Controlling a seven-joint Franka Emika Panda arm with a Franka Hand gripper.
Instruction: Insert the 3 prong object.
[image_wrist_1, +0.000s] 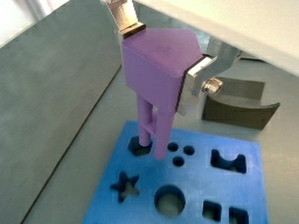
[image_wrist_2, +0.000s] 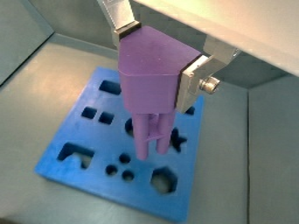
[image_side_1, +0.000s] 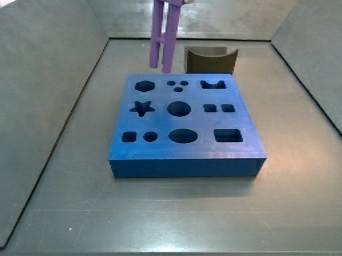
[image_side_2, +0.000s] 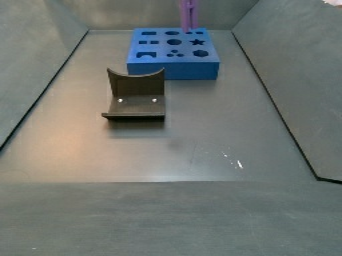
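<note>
My gripper (image_wrist_1: 163, 52) is shut on the wide top of the lilac 3 prong object (image_wrist_1: 158, 66), also seen in a wrist view (image_wrist_2: 152, 74). Silver fingers (image_wrist_1: 198, 77) press its two sides. The piece hangs upright with its prongs (image_wrist_1: 145, 127) pointing down over the blue block (image_wrist_1: 140, 197). The prong tips are close beside the three small round holes (image_wrist_1: 177, 154), near the block's edge. I cannot tell whether they touch the block. In both side views only the prongs show (image_side_1: 164, 35) (image_side_2: 190, 14), over the block's far part (image_side_1: 187, 150) (image_side_2: 171, 62).
A brown curved block (image_side_2: 135, 97) stands on the grey floor apart from the blue block, also seen in a side view (image_side_1: 210, 60) and a wrist view (image_wrist_1: 239, 101). Grey walls (image_side_1: 74, 90) ring the floor. The blue block has star, round and square holes.
</note>
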